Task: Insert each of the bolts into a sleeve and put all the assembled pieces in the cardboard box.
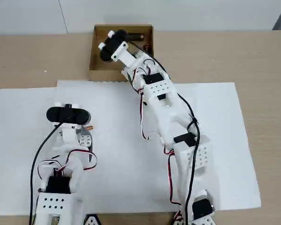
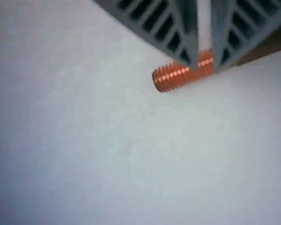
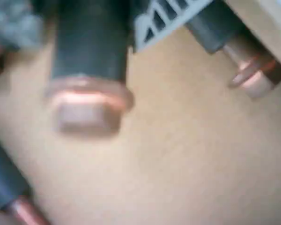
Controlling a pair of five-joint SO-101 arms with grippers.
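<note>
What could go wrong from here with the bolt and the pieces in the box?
The left tool pinches the bolt with its threaded end sticking out over the paper; it may twist or slip during insertion. The right tool sits low inside the cardboard box, close to a sleeved piece and a second piece by the wall; pulling out could snag or drag one.

A large white paper sheet (image 1: 117,164) lies flat on the light wooden counter (image 1: 257,56), with a pale wall (image 1: 187,14) behind.
</note>
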